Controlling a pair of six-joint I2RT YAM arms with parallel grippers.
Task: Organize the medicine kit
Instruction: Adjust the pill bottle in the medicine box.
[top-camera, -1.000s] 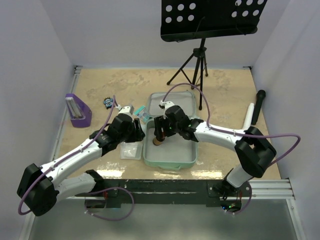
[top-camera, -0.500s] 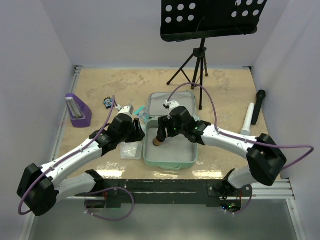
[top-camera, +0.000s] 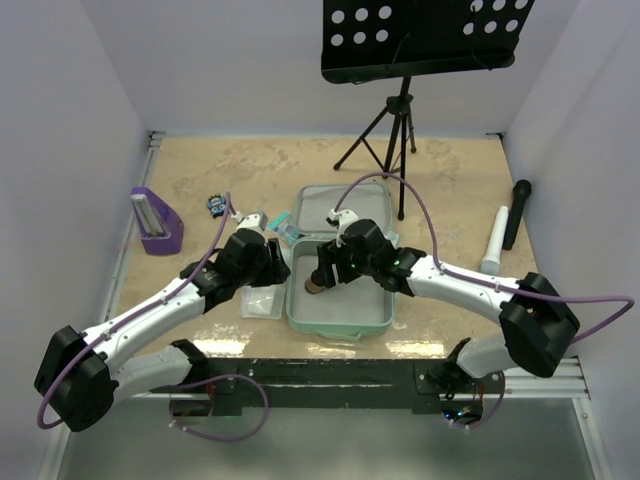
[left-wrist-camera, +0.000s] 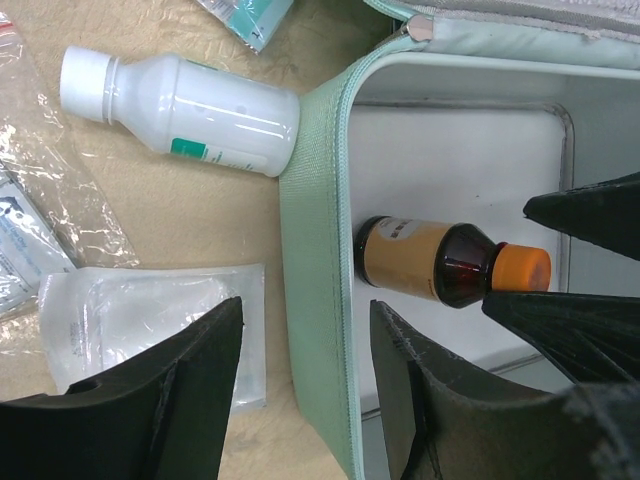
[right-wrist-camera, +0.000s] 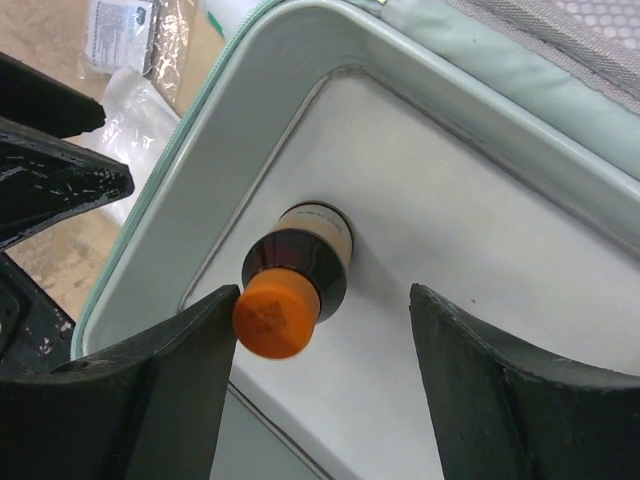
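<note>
The medicine kit (top-camera: 345, 322) lies open at the table's middle, its lid (top-camera: 345, 205) folded back. An amber bottle (top-camera: 313, 287) with an orange cap stands on its base in the tray's left part. My right gripper (right-wrist-camera: 325, 290) hangs open over the bottle (right-wrist-camera: 300, 262); the cap sits against one finger, with a wide gap to the other. My left gripper (left-wrist-camera: 305, 305) is open and straddles the kit's left wall (left-wrist-camera: 310, 200), with a slit on each side. The bottle (left-wrist-camera: 420, 262) shows just inside that wall. From above, both grippers (top-camera: 280, 265) (top-camera: 322, 268) meet at the tray's left edge.
A white bottle (left-wrist-camera: 180, 115) lies outside the kit's left wall, with clear plastic pouches (left-wrist-camera: 150, 320) (top-camera: 262, 303) and a teal packet (top-camera: 280, 218) nearby. A purple stand (top-camera: 155, 222) is far left. A music stand's tripod (top-camera: 395, 130) is behind; a white tube (top-camera: 495, 240) and black cylinder (top-camera: 517, 210) lie right.
The right arm's elbow swung out to the right and its wrist shifted right over the tray. The amber bottle stays at the same spot. The left arm has not moved.
</note>
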